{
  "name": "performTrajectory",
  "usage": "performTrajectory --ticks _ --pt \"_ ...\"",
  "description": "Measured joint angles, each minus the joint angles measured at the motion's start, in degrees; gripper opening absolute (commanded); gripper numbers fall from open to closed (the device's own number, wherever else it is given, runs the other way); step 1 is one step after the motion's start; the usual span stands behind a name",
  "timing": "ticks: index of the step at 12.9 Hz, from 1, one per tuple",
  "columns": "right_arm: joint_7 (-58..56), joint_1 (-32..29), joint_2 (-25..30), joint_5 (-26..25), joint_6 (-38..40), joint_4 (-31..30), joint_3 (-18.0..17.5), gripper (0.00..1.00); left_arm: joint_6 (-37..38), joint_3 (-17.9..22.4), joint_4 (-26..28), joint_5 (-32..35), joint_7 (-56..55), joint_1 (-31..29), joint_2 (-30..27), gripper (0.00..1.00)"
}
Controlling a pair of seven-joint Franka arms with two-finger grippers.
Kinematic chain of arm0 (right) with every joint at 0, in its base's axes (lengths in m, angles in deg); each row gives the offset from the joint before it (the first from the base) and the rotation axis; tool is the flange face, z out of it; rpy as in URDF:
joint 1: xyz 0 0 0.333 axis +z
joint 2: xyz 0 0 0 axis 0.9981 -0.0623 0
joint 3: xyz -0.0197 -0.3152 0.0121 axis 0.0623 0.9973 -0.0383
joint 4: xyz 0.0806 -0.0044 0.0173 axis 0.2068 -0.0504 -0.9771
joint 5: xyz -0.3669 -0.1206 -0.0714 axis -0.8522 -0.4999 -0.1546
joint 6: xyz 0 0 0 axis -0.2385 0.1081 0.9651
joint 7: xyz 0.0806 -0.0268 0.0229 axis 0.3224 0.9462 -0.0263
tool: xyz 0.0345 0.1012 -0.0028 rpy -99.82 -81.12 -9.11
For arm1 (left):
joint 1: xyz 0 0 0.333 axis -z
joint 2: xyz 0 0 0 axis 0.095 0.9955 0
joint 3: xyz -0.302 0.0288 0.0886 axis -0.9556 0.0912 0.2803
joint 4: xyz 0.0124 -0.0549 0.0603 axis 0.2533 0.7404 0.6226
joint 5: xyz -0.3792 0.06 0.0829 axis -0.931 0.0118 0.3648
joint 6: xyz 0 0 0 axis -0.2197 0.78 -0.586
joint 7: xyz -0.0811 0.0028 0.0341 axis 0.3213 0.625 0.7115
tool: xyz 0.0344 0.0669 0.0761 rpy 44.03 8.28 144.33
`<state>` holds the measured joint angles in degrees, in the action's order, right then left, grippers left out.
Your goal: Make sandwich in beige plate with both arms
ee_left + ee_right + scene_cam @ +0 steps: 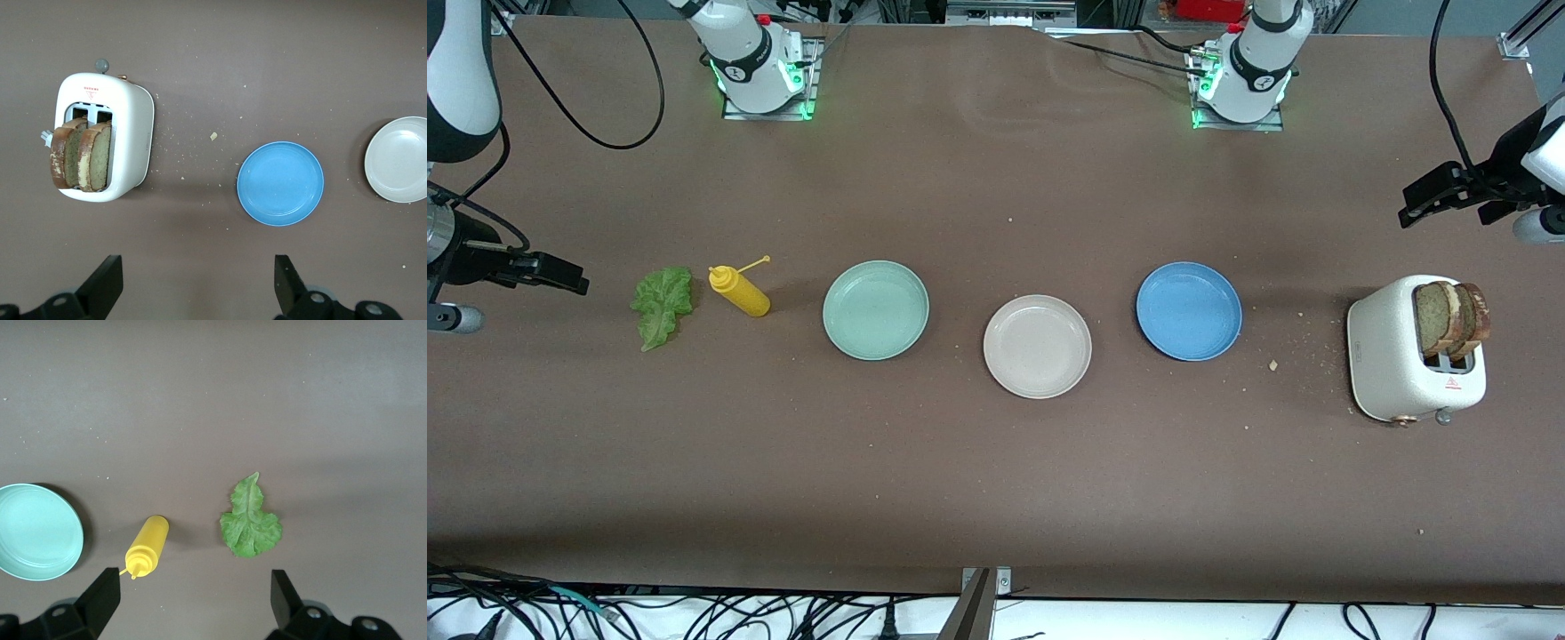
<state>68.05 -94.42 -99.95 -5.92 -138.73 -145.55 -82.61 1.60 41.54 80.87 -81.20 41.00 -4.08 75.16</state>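
The beige plate (pixel 1037 346) sits bare at the middle of the tabletop (pixel 996 480), so the sandwich is not yet begun. Going from the right arm's end: the right gripper (pixel 560 274) hangs with its fingers apart over the tabletop beside the lettuce leaf (pixel 663 305), holding nothing. Next come the yellow squeeze bottle (pixel 740 291), lying tipped, then the mint-green plate (pixel 876 309), the beige plate, and the blue plate (pixel 1189 310). At the left arm's end a white toaster (pixel 1414 351) holds what look like two bread slices (pixel 1452 316) standing in its slots. The left gripper (pixel 1427 203) hovers above the tabletop by the toaster, fingers spread and empty. Everything remains: bread, lettuce, bread, all onto the beige plate.
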Motion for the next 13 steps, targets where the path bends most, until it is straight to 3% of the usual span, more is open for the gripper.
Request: performTrajectory --ticks 9,13 --pt "0.0 0.0 -0.01 0.0 0.0 0.0 0.0 1.0 -0.01 0.27 0.0 0.0 0.0 -0.12 0.7 1.0" --pt "0.0 0.0 -0.01 0.0 0.0 -0.01 0.0 1.0 -2.52 0.38 0.54 0.02 0.8 -2.74 3.72 1.0"
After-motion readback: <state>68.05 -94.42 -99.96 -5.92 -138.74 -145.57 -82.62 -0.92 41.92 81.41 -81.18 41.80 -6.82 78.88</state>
